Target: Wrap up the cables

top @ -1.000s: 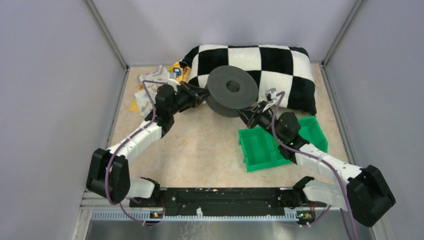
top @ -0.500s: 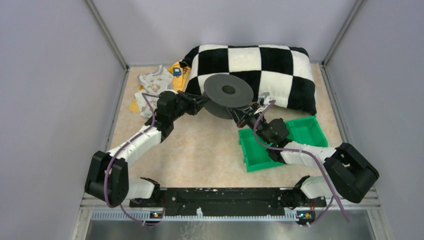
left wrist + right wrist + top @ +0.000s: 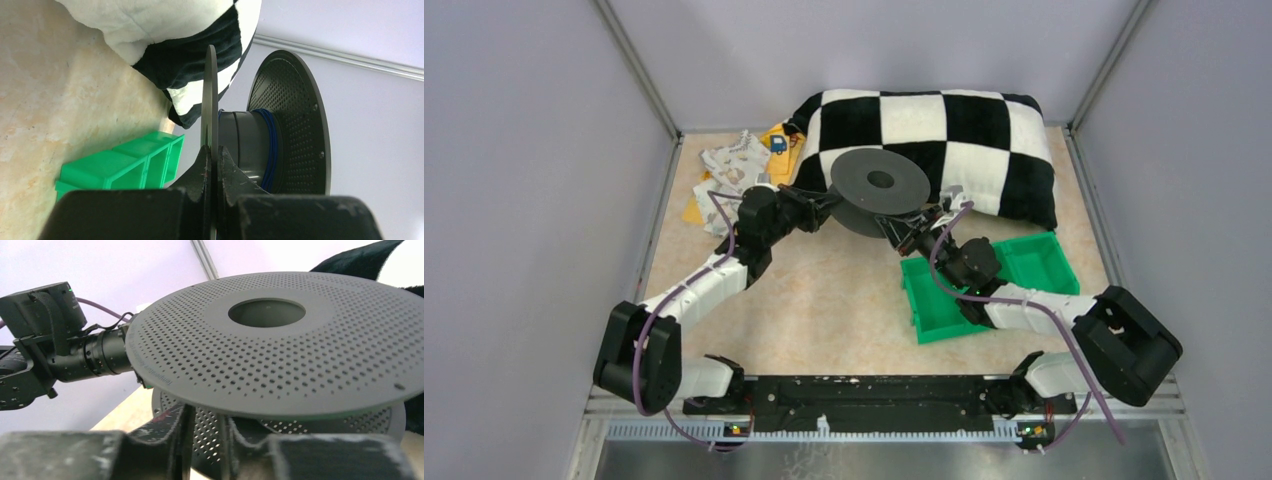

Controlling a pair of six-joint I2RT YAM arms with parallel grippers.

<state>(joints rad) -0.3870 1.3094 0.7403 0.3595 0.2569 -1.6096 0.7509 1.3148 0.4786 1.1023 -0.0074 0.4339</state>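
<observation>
A black two-flanged spool (image 3: 879,180) hangs tilted above the table in front of the pillow. Thin blue-black cables (image 3: 270,150) are wound around its hub between the perforated flanges. My left gripper (image 3: 828,206) is shut on the rim of one flange, and the left wrist view shows both fingers (image 3: 197,172) pinching that thin edge. My right gripper (image 3: 903,228) sits under the spool's right side. In the right wrist view its fingers (image 3: 176,432) stand slightly apart below the upper flange (image 3: 280,345), with the lower flange visible between them.
A black-and-white checkered pillow (image 3: 964,125) lies along the back wall. A green divided bin (image 3: 944,300) stands on the table under my right arm. Printed paper packets (image 3: 734,165) lie at the back left. Grey walls close in both sides.
The spool has tipped flatter and shifted slightly left. My right arm has folded in closer beneath it, and its jaws have parted a little. The left grip has held.
</observation>
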